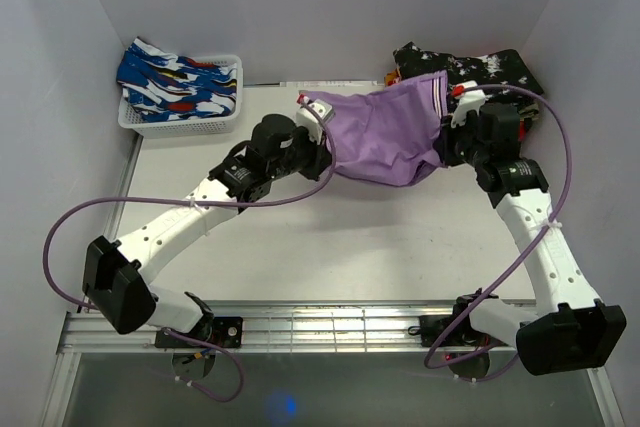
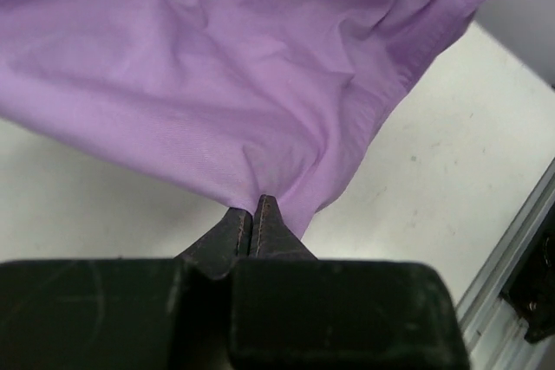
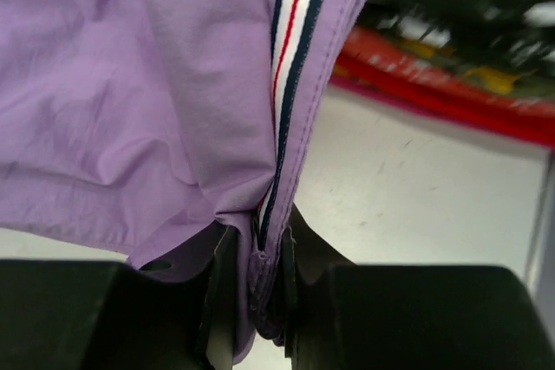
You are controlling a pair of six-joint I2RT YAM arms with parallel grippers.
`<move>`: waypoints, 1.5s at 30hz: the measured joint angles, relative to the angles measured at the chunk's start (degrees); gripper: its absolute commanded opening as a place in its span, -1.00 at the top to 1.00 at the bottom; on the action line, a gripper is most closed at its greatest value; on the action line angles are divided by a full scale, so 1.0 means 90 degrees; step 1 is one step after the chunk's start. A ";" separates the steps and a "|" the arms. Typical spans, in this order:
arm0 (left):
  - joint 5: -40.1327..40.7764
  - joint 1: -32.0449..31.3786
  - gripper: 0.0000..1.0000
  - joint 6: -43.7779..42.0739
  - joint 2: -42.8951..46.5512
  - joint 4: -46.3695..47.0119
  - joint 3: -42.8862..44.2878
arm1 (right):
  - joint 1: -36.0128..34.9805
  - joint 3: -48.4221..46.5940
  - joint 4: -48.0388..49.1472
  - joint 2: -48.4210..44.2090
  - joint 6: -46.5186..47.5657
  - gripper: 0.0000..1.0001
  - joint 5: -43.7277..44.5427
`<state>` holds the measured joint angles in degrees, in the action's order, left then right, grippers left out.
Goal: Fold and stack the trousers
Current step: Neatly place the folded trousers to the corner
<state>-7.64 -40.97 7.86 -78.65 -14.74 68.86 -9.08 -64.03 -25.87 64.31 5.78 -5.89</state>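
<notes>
The purple trousers (image 1: 390, 137) hang stretched between the two grippers over the far middle of the table (image 1: 350, 247), towards its right side. The cloth sags in the middle and its lower edge droops close to the tabletop; whether it touches cannot be told from above.

The left gripper (image 1: 328, 155) holds the left end of the trousers. In the left wrist view its jaws are pressed together, with a small fold of the purple cloth (image 2: 217, 67) pinched at the tips of the gripper (image 2: 257, 214), and the cloth spreads up and away from there in loose creases.

The right gripper (image 1: 447, 145) holds the right end. In the right wrist view its jaws stand narrowly apart, clamped on a thick folded edge of the trousers (image 3: 113, 84) held in the gripper (image 3: 267, 257). A band of navy, white and red stripes (image 3: 290, 41) runs along that edge and down between the jaws.

At the far left of the table sits a white basket (image 1: 180, 127) with blue patterned clothes (image 1: 175, 77) in it, spilling over the rim. At the far right, just behind the trousers and the right gripper, lies a pile of dark clothes with white specks (image 1: 480, 67). A red item (image 3: 451, 84) shows at the foot of that pile.
</notes>
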 measured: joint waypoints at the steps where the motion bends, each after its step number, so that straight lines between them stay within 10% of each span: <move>1: 0.0015 -0.0051 1.00 -0.0138 -0.0068 0.0104 0.0187 | 0.0000 -0.0177 0.0066 0.0000 0.0124 0.85 0.0124; 28: -0.0311 -0.0129 1.00 -0.0563 -0.6897 0.4522 0.6161 | 0.2023 -0.2715 0.3985 0.3507 0.2387 0.85 0.2582; 45: -0.0556 -0.0126 1.00 -0.0729 -0.8102 0.5442 0.7206 | 0.1834 -0.1787 0.6441 0.4133 0.3786 0.85 0.3079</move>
<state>-12.64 -42.11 1.30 -151.57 34.24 133.71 7.42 -80.12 32.10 101.51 39.86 21.82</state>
